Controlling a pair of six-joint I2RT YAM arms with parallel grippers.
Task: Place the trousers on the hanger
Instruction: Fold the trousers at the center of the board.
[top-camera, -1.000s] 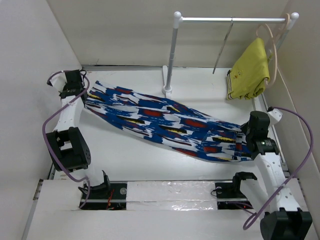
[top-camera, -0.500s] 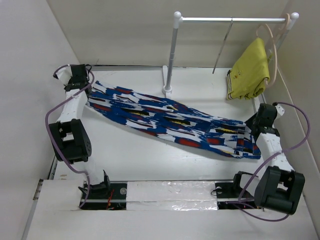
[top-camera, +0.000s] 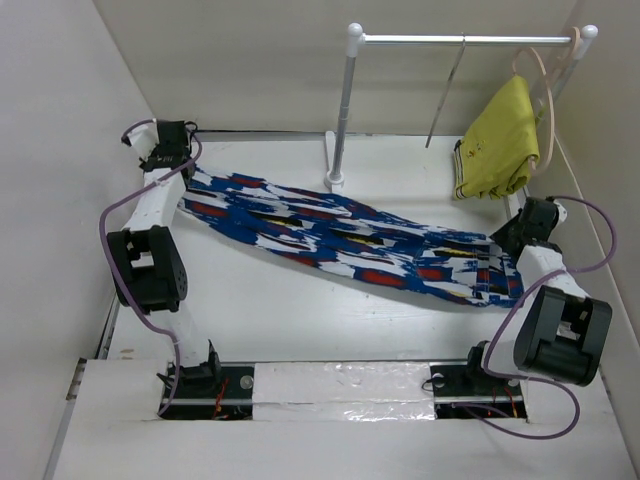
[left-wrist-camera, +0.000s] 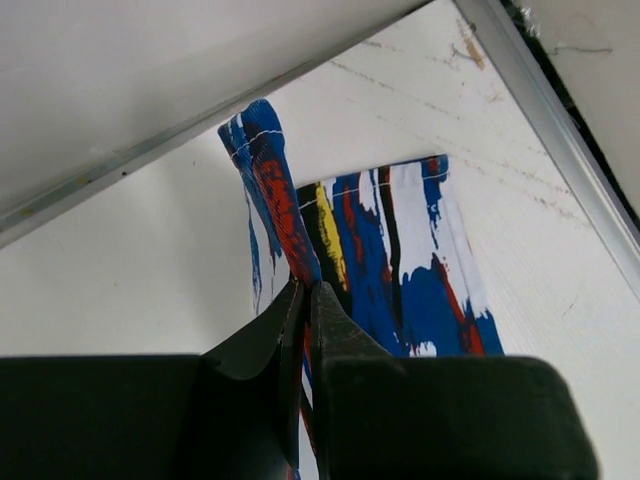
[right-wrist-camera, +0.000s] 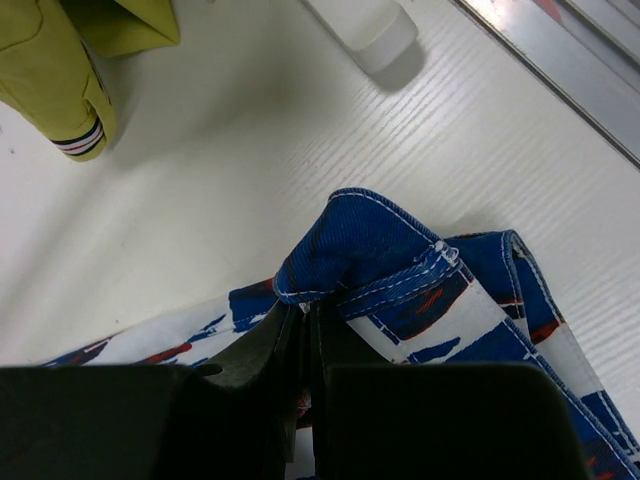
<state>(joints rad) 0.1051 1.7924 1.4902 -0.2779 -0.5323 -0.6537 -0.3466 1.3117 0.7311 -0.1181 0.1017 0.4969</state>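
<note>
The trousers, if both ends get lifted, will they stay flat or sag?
Probably floppy: the trousers drape as a soft band between the left hand and right hand, so the middle would likely sag. The fabric bunches at each pinch, suggesting it is light. Small corner grips might slip.

We see the trousers (top-camera: 340, 240) stretched across the bench (top-camera: 270, 320) between the left end effector (top-camera: 183, 170) at the far left and the right end effector (top-camera: 508, 240); the hanger (top-camera: 447, 95) hangs from the rail (top-camera: 460, 40).

rack post (top-camera: 343, 110): upright on white table (top-camera: 280, 315) | yellow garment (top-camera: 497, 140): hanging from beige hanger (top-camera: 547, 95), rail's right end
</note>
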